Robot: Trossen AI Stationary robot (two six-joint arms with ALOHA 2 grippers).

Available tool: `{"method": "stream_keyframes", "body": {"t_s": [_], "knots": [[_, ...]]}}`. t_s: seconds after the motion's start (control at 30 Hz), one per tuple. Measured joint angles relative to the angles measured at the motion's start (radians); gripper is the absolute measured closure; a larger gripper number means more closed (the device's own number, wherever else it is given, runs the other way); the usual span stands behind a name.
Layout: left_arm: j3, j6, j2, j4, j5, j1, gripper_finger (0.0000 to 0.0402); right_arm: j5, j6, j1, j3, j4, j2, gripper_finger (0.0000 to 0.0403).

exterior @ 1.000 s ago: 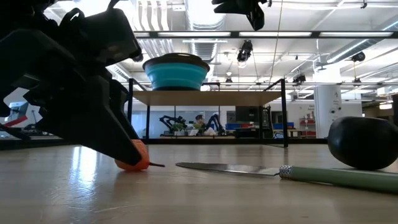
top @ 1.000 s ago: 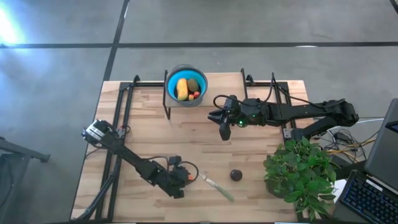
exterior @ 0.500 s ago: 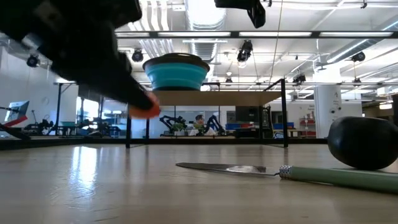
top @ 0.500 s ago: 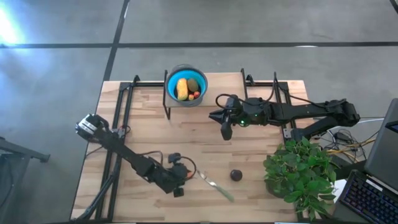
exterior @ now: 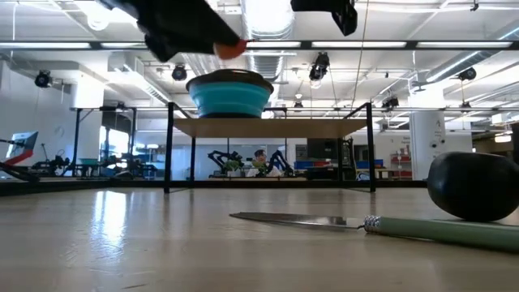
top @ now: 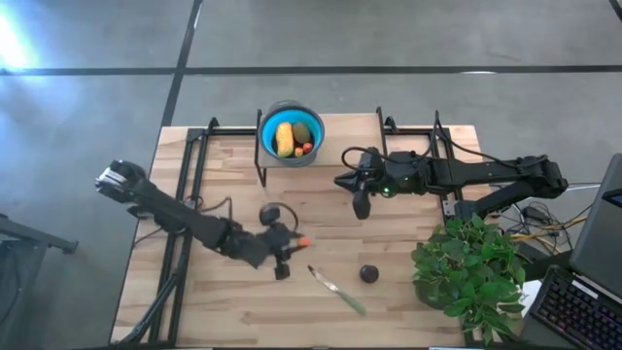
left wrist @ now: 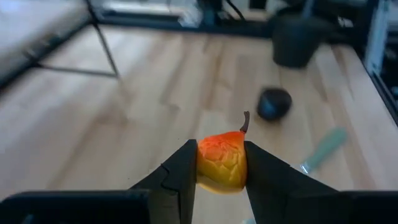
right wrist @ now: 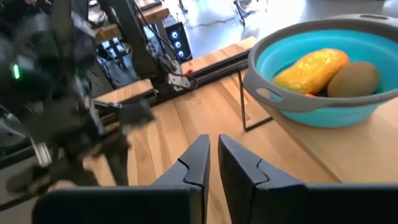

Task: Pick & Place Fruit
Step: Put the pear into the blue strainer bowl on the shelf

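Note:
My left gripper [top: 292, 243] hangs over the table's middle, shut on a small red-orange fruit [left wrist: 222, 163] with a dark stem, also seen in the low view [exterior: 231, 49]. A dark round fruit [top: 368, 273] rests on the table toward the near right. The blue bowl [top: 268, 124] stands on a raised shelf at the far edge. It holds an orange-yellow piece [top: 283, 138], an olive-green oval [top: 302, 132] and a tiny red-orange one [top: 307, 148]. My right gripper [top: 362, 207] hovers right of the bowl, shut and holding nothing [right wrist: 213, 157]. My left gripper pinches the red-orange fruit by its two opposite sides [left wrist: 204, 165] between the two fingers [left wrist: 180, 174]. The fingers come from the table's left, slanting a little downward. The fruit is lifted clear of the table, and its stem [left wrist: 245, 119] points away from the gripper.
A green-handled knife [top: 337, 290] lies on the table near the dark fruit. A potted plant [top: 471, 272] stands at the near right corner. Black metal frames [top: 194, 156] run along the left side and the far edge.
My left gripper has risen from the table with the red-orange fruit and gone toward the far edge, nearer the bowl. The fruit, which lay on the table a second ago, now hangs clear above it.

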Motion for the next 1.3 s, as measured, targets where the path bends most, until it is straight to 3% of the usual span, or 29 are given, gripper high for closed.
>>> {"method": "stream_keyframes", "body": {"t_s": [0.53, 1.1, 1.3], "knots": [[0.0, 0.237, -0.215, -0.005, -0.008, 0.267, 0.0286, -0.023, -0.068, 0.0, 0.0, -0.026, -0.001, 0.0336], [0.032, 0.345, -0.237, -0.004, 0.003, 0.514, 0.0288, -0.023, -0.08, 0.0, -0.007, -0.037, 0.0, 0.0314], [0.041, 0.359, -0.237, -0.006, 0.065, 0.63, 0.0287, -0.023, -0.109, 0.0, -0.012, -0.049, 0.0, 0.0329]]}}
